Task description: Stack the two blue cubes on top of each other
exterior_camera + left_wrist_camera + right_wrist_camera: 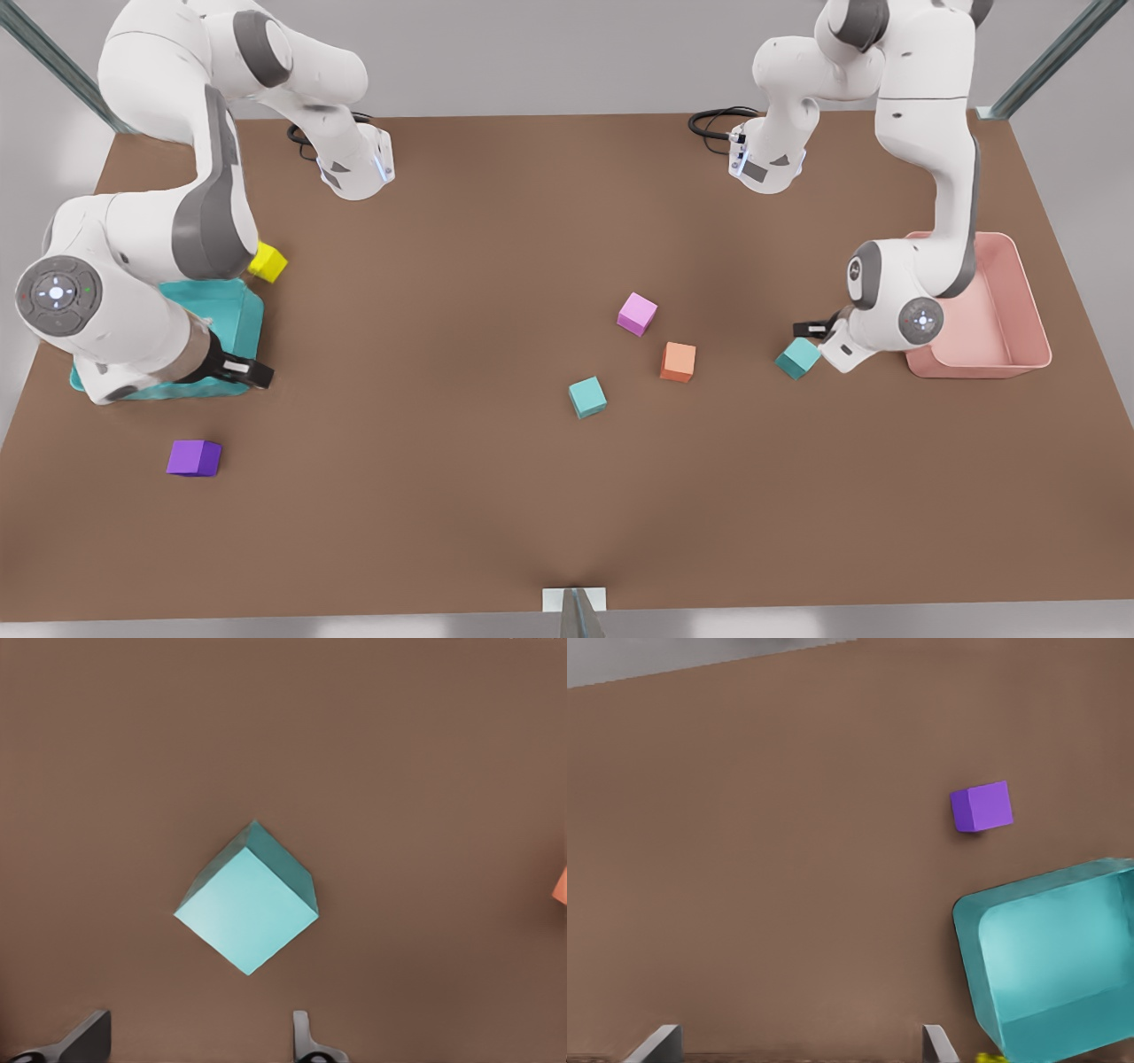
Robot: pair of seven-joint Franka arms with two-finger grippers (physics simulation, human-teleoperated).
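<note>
The brown surface carries everything. A pink tray stands near the edge on the front view's right, and a teal tray near the opposite edge, partly under an arm. The right hand hangs over the corner of the teal tray, its fingers spread wide and holding nothing. The left hand hovers above one blue cube, just beside the pink tray; its fingers are apart, and the cube is free between them in the left wrist view. The other blue cube rests near the middle of the surface, well apart from the first one. Near it are an orange cube and a pink cube. A purple cube lies near the teal tray, and a yellow cube touches the tray's far corner.
</note>
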